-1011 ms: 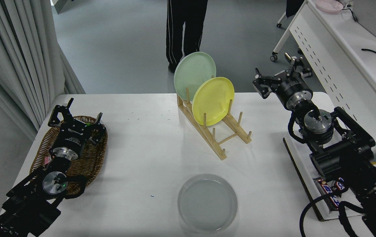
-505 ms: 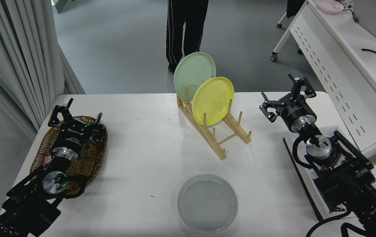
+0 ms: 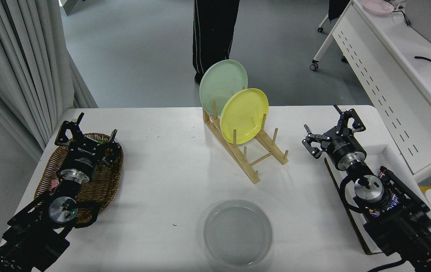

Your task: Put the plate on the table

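The pale grey-white plate (image 3: 237, 233) lies flat on the white table (image 3: 170, 170) near its front edge, with nothing touching it. My right gripper (image 3: 330, 130) stands open and empty at the right side of the table, well to the right of the plate and farther back. At the lower left, above a wicker basket, my left gripper (image 3: 87, 132) is parked, open and empty.
A wooden dish rack (image 3: 247, 155) at the table's middle back holds a mint-green plate (image 3: 223, 85) and a yellow plate (image 3: 243, 115) upright. The wicker basket (image 3: 104, 181) sits at the left. A tray (image 3: 345, 211) lies under my right arm. A person's legs (image 3: 213, 34) stand beyond the table. A white perforated desk (image 3: 389, 68) is at the right.
My right arm has drawn back toward me and lowered, its gripper moving from beyond the table's far right corner to over the table's right side. The plate and left arm have not moved.
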{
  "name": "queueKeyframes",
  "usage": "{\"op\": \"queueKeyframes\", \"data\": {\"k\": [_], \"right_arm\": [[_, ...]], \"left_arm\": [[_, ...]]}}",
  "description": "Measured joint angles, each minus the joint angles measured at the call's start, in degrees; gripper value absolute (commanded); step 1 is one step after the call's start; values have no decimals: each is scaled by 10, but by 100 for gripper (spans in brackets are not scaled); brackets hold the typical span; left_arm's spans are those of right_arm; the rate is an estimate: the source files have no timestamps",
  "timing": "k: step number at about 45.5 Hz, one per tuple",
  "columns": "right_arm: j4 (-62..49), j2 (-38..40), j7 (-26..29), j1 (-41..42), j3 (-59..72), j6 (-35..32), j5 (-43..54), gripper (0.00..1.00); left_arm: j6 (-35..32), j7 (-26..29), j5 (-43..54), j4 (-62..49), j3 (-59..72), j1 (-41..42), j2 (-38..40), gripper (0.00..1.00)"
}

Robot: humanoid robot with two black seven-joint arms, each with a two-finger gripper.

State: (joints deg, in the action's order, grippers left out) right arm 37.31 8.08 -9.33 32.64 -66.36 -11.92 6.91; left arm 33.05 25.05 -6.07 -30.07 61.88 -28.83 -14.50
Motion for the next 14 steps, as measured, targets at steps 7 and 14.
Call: {"op": "queueKeyframes", "data": {"k": [7,14], "right_arm": [[-2,0,-2,-3,2,-2,-6,99],[-3,-1,-3,-4,5,-3,-9,99]], "left_arm": [[0,0,0,0,0,0,0,100],[0,0,0,0,0,0,0,100]]}}
